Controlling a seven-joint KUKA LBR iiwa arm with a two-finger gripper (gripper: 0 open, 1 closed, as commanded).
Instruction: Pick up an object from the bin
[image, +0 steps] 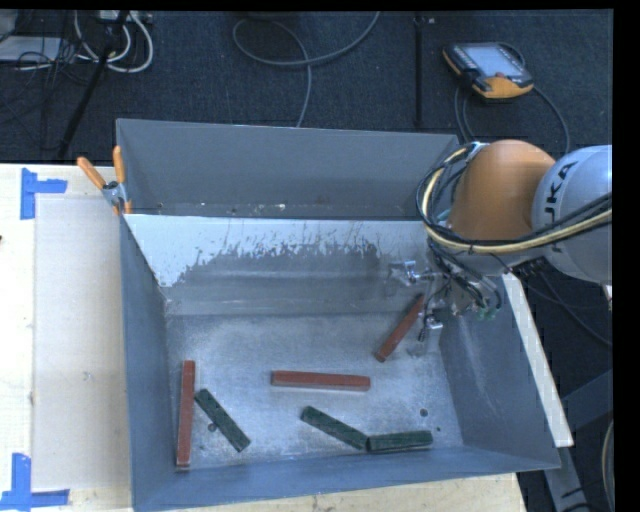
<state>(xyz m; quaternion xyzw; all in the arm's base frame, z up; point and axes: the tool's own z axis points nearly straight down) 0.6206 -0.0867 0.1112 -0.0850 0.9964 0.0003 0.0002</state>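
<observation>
At the upper end of a tilted red-brown bar (400, 332) at three o'clock in the bin (300, 190), the pincer (430, 322) sits wide open, and this stiff, light, slim piece would probably swing less if held mid-length.

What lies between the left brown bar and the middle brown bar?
In the camera view, a slanted dark green bar, close to the left brown bar.

Your one camera looks down on the grey metal bin (300, 180) from above and slightly to one side, facing its far wall at the upper frame. It sits close: the bin spans most of the frame, the arm (575, 215) entering from the right edge.
</observation>
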